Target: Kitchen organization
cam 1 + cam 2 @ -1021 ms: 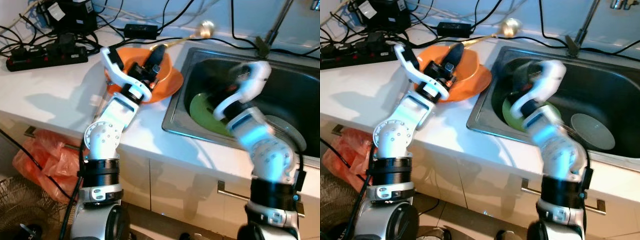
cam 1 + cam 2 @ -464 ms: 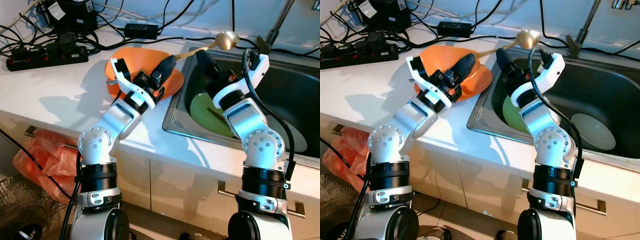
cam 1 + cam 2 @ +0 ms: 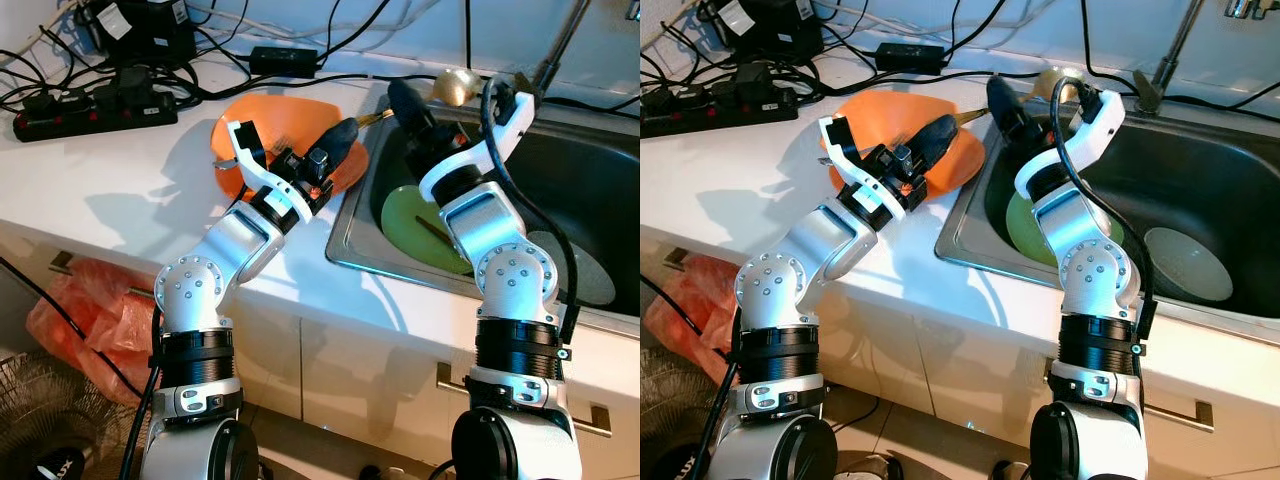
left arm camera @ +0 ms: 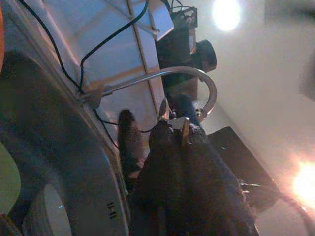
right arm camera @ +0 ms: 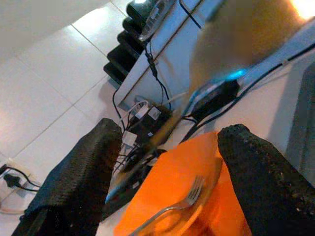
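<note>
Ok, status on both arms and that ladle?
Left gripper shut on gold ladle handle, above orange plate. Right gripper open at sink edge near ladle bowl. Fork on plate.

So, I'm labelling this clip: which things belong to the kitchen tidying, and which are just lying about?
Belongs to the job:
- orange plate
- fork on it
- gold ladle
- green plate in the sink
- left end effector
- right end effector

Just lying about:
- power strip
- black cables
- orange bag
</note>
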`<state>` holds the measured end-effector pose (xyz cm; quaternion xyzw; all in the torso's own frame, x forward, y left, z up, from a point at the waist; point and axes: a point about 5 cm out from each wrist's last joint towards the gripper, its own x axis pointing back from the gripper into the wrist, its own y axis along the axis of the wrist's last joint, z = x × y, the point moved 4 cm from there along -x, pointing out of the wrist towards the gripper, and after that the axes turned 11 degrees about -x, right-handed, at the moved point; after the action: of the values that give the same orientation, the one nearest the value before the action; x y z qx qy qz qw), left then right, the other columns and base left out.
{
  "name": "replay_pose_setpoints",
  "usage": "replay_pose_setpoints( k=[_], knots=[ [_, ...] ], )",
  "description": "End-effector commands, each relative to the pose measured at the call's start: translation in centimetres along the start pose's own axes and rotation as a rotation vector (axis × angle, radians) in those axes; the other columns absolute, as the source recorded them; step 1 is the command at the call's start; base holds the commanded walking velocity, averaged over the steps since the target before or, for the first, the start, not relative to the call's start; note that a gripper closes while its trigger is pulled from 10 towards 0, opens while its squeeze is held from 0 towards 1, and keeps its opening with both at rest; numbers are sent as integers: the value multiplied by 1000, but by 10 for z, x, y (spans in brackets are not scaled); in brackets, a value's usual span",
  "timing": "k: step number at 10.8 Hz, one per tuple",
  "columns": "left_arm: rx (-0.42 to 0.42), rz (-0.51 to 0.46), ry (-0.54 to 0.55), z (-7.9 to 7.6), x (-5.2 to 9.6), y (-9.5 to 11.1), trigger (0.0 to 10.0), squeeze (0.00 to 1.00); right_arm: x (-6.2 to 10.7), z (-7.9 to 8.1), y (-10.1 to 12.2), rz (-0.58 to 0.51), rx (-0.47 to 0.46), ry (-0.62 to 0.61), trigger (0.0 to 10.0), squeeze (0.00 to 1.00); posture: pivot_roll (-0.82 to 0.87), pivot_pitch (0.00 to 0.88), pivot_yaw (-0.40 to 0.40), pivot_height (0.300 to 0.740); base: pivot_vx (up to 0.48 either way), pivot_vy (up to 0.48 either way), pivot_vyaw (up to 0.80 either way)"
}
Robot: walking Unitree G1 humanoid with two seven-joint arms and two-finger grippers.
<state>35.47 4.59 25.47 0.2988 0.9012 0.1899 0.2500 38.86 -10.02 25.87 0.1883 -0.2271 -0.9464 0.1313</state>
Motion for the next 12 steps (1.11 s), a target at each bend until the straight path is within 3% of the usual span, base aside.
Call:
replay_pose_setpoints(
  k=[1,2,12],
  knots=[
    [27,15,-16,-4,0,-8,0,0,-4,5,5,-20,-2,24,3490,0,45,97,21,740,0,0,0],
    [27,15,-18,-5,0,-8,0,0,-5,5,5,-28,-7,25,0,0,47,96,20,740,0,0,0],
    [17,2,-9,-6,0,-4,0,0,-7,3,23,-114,-61,13,0,0,43,100,19,740,0,0,0]
  ],
)
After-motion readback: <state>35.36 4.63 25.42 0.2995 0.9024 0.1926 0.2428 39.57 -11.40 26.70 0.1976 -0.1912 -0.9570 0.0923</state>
